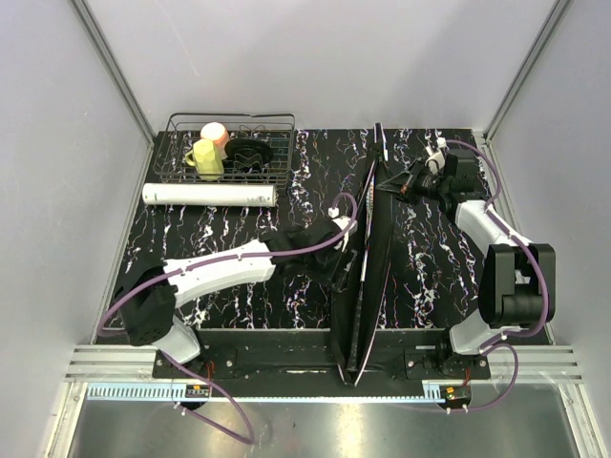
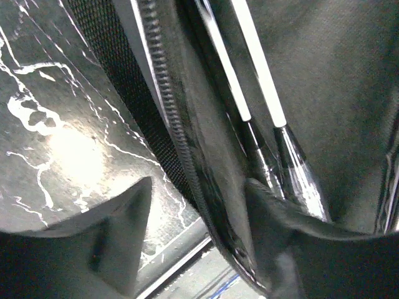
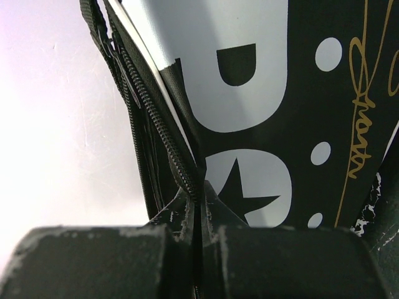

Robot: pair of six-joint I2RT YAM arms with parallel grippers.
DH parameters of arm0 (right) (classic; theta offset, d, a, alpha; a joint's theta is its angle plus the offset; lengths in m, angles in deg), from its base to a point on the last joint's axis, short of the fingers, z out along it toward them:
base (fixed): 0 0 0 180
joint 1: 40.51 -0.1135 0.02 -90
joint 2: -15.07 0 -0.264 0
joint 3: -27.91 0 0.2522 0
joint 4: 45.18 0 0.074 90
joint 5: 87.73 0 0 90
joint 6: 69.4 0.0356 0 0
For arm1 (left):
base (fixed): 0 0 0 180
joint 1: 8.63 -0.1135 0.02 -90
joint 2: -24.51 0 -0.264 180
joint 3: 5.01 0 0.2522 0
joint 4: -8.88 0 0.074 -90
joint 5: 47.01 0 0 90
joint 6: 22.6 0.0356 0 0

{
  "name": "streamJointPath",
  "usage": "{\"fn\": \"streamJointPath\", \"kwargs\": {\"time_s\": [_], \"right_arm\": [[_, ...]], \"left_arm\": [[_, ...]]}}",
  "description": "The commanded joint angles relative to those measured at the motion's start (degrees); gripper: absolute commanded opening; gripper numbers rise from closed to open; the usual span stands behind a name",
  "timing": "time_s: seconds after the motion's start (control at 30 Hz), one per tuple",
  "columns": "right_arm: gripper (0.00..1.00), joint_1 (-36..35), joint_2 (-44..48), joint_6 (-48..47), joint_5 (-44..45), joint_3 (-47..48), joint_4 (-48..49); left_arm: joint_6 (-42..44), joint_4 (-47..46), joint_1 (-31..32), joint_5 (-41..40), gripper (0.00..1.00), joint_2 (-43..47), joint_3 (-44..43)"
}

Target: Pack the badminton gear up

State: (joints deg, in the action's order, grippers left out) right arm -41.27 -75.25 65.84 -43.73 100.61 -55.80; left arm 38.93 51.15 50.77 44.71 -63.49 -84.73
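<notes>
The black "SPORT" bag [image 1: 374,260] stands on its edge down the middle of the table, its zipper partly open. My right gripper [image 1: 399,186] is at the bag's far end; in the right wrist view my gripper [image 3: 201,190] is shut on the zipper edge of the bag [image 3: 299,75]. My left gripper [image 1: 346,256] is at the bag's left side. In the left wrist view it [image 2: 199,182] is open, with the bag's zippered edge [image 2: 163,81] running between the fingers. Two racket shafts [image 2: 260,81] lie inside the bag. The long white tube [image 1: 210,195] lies at the far left. No shuttlecocks show.
A black wire basket [image 1: 277,122] with yellow and pink cups stands at the back left, just behind the tube. The table's near edge and a metal rail [image 1: 286,367] run under the bag's near end. Walls close in on both sides.
</notes>
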Motion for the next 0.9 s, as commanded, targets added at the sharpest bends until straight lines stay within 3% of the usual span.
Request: {"fn": "streamJointPath", "kwargs": {"time_s": [0.0, 0.03, 0.13, 0.17, 0.27, 0.5, 0.57, 0.7, 0.8, 0.83, 0.87], "right_arm": [[0.0, -0.39, 1.2, -4.86, -0.33, 4.69, -5.22], [0.0, -0.74, 1.64, -6.72, 2.9, 5.57, -7.51], [0.11, -3.28, 3.66, -14.19, 11.68, 6.8, -20.14], [0.2, -4.25, 4.45, -15.95, 13.29, 6.72, -21.93], [0.32, -8.72, 6.9, -16.84, 15.32, 4.0, -25.72], [0.57, -22.7, 21.13, -12.63, 22.61, -10.13, -29.24], [0.59, -24.9, 26.13, -10.44, 23.59, -12.78, -29.24], [0.56, -26.23, 30.03, -8.15, 22.79, -17.27, -27.14], [0.26, -26.32, 29.24, -6.39, 24.11, -17.02, -24.33], [0.11, -26.23, 28.8, -5.52, 24.03, -16.75, -22.06], [0.07, -26.32, 27.76, -3.42, 23.59, -16.75, -20.47]], "left_arm": [[1.13, -2.94, -0.16, 2.15, 0.52, -1.64, -2.15], [1.4, -3.02, -0.24, 2.33, 0.29, -1.38, -2.51], [2.19, -1.97, -0.25, 0.58, 0.0, -0.68, -4.7], [2.45, -1.27, -0.51, -0.21, 0.0, -0.5, -5.41], [2.63, -1.09, -1.21, -0.49, 0.0, -0.06, -7.6], [2.45, -1.7, -2.7, -0.57, 0.0, 0.29, -7.88], [2.28, -2.49, -3.06, 0.04, 0.0, 0.64, -7.26], [3.06, -2.85, -3.41, 1.01, 0.0, 0.82, -7.0], [4.03, -3.81, -3.58, 2.15, 0.0, 1.26, -6.38], [4.38, -4.16, -3.67, 2.93, 0.01, 1.52, -6.21], [5.08, -4.78, -3.67, 4.86, 0.04, 1.61, -5.94]]}}
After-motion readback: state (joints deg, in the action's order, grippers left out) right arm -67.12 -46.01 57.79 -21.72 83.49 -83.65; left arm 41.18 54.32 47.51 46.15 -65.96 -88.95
